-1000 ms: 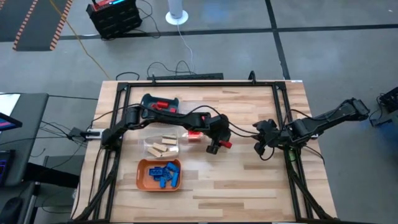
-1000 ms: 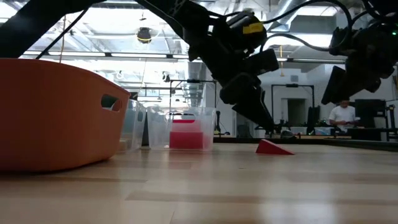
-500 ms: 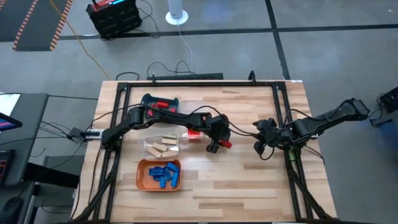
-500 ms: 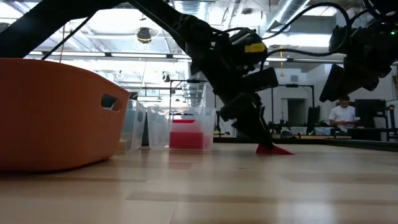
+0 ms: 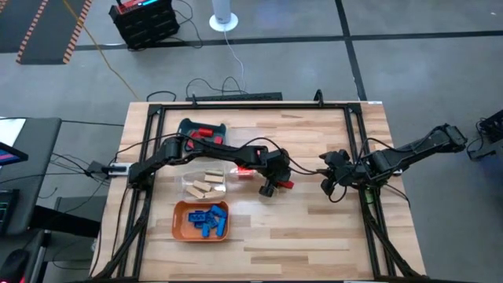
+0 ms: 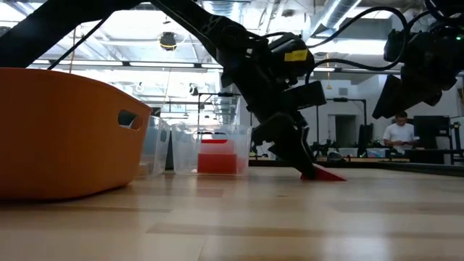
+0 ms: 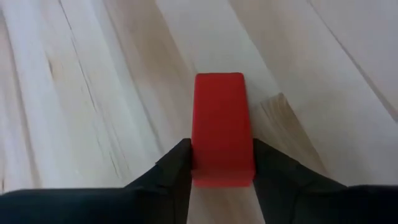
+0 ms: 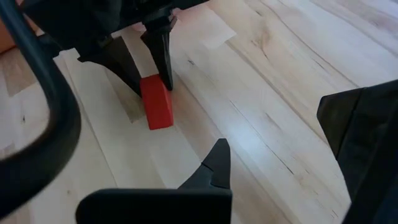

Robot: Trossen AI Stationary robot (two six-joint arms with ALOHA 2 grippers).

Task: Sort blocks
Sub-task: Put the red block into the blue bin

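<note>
left hand [image 7: 221, 168] straddles one red block [image 7: 221, 127] on table [image 5: 314, 228].

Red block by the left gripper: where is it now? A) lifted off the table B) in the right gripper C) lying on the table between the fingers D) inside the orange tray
C: the red block lies on the table, the left gripper fingers on either side of its end.

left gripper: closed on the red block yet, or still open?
Shut on the red block: left gripper fingers press both its sides; block lies on the table.
</note>
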